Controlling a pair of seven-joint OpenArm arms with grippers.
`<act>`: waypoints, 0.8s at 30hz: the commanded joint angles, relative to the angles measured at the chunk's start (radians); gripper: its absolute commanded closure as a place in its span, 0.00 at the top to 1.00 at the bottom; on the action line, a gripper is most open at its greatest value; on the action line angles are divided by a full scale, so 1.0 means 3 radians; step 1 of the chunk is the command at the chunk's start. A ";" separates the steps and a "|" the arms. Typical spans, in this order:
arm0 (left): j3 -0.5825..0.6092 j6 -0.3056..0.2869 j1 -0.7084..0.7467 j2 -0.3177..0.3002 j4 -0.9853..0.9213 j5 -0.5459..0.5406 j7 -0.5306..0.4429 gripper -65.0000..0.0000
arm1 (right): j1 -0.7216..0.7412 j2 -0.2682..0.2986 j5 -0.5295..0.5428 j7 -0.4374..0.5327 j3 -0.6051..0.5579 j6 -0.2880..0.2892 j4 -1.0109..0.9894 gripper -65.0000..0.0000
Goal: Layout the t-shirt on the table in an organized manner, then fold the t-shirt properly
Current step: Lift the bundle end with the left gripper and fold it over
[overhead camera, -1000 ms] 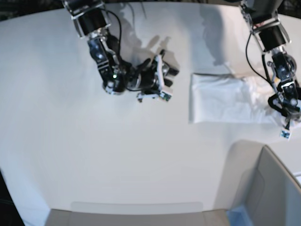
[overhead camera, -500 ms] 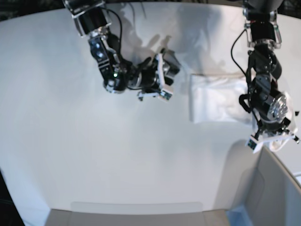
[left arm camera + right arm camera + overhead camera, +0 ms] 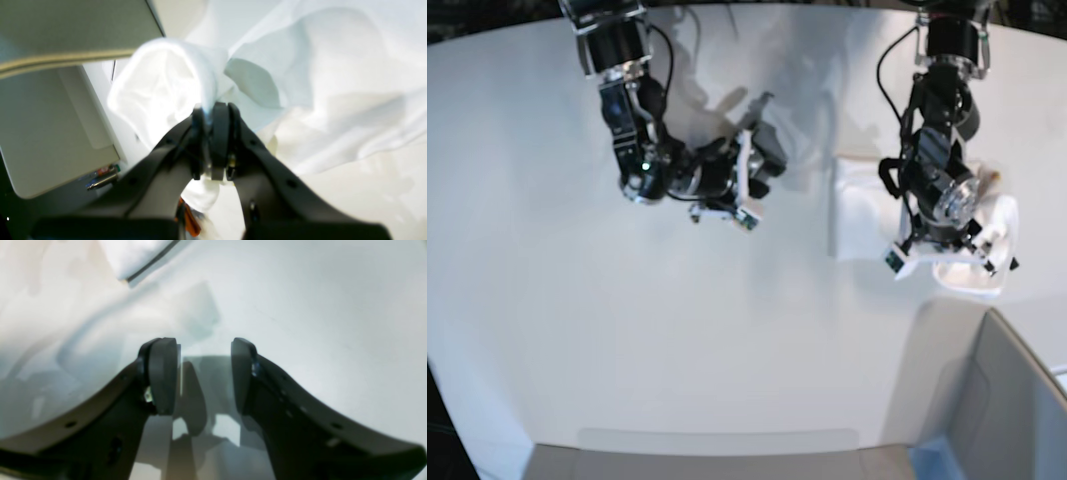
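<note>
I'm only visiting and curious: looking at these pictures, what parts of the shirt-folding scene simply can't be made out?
- The t-shirt: its print cannot be seen in any view; in the base view the left arm covers its middle.
- Left gripper: shut on cloth, but which part of the shirt is unclear; the left wrist view is blurred and overexposed.
- Right gripper: open over the bare table; only a blurred shirt corner shows at the frame's top edge.
- Grey box: cut off by the base view's edge.

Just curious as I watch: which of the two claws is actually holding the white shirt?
The left gripper, on the base view's right: its jaws pinch the t-shirt. The right gripper hangs open, empty, over the table.
</note>
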 commanded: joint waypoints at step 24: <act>0.0977 0.0018 -0.0036 0.0521 0.0079 0.1651 0.0024 0.00 | -0.0004 -0.0018 0.0044 0.0080 0.0010 0.0045 0.0029 0.41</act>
